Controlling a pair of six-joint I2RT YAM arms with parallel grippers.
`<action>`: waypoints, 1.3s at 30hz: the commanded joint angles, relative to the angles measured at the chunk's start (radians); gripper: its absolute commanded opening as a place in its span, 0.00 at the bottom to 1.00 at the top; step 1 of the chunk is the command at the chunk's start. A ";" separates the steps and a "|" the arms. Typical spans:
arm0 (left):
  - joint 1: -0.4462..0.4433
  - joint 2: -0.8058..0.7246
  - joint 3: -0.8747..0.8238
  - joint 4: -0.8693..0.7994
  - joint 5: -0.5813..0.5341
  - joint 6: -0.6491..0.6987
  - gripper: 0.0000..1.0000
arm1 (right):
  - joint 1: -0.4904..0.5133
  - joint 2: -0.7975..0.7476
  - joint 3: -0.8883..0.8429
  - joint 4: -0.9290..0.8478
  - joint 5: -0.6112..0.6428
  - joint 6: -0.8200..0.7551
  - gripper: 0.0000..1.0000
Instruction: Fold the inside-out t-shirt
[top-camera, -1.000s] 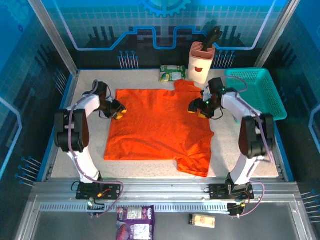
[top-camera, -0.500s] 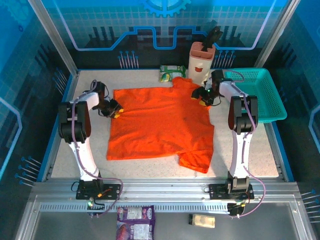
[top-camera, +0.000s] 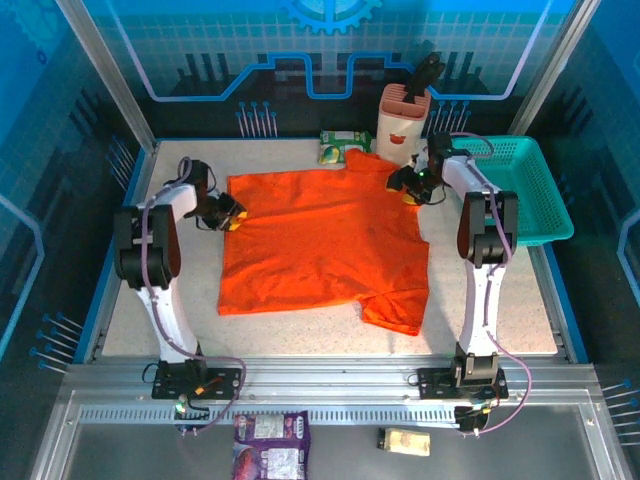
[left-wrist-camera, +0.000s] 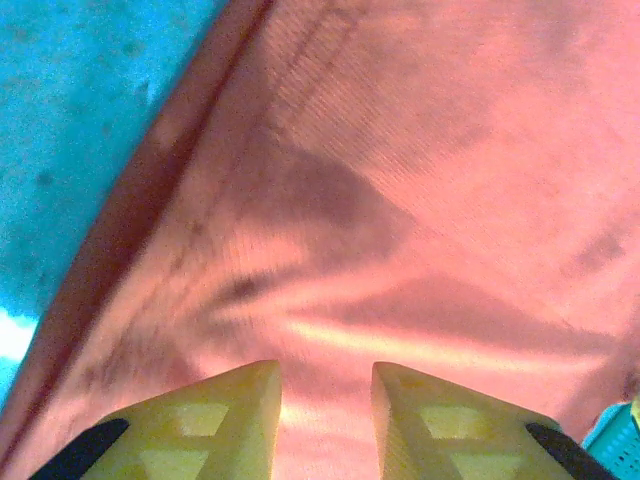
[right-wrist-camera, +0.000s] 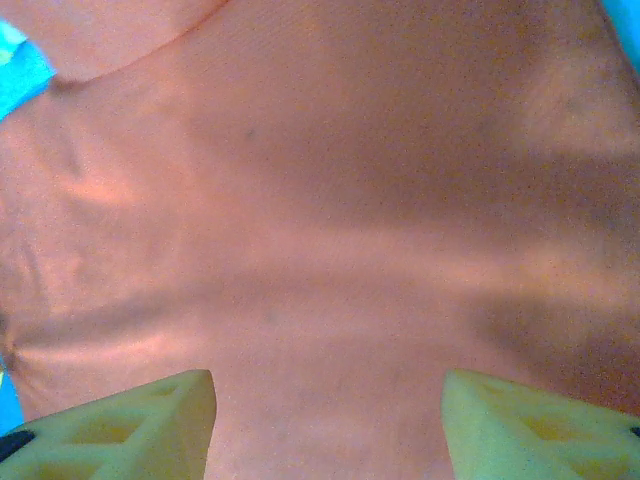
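The inside-out t-shirt (top-camera: 320, 245) lies spread flat on the table, bright orange, with one sleeve sticking out at the near right. My left gripper (top-camera: 234, 217) sits at its far left edge. In the left wrist view, cloth (left-wrist-camera: 400, 180) runs into the narrow gap of the left gripper (left-wrist-camera: 325, 372), and creases fan out from it. My right gripper (top-camera: 408, 188) rests on the far right shoulder. In the right wrist view, its jaws stand wide apart at the right gripper (right-wrist-camera: 325, 380), over smooth, flat cloth (right-wrist-camera: 330, 200).
A teal mesh basket (top-camera: 520, 185) stands at the right edge, close behind the right arm. A white and orange holder (top-camera: 403, 125) with a black tool and a green packet (top-camera: 340, 147) sit along the back edge. Bare tabletop (top-camera: 190, 300) runs along the left and front.
Both grippers have moved toward the back of the table, the right one farther. The whole shirt has slid back with them, its near hem now farther from the front edge.
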 joint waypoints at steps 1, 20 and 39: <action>0.000 -0.186 -0.053 -0.074 -0.072 0.031 0.31 | 0.022 -0.193 -0.077 -0.011 -0.011 -0.014 0.62; -0.152 -0.937 -0.728 -0.297 -0.350 -0.218 0.33 | 0.096 -0.654 -0.646 0.049 -0.061 -0.026 0.62; -0.189 -0.949 -0.848 -0.264 -0.401 -0.249 0.28 | 0.103 -0.728 -0.689 -0.012 -0.037 -0.061 0.62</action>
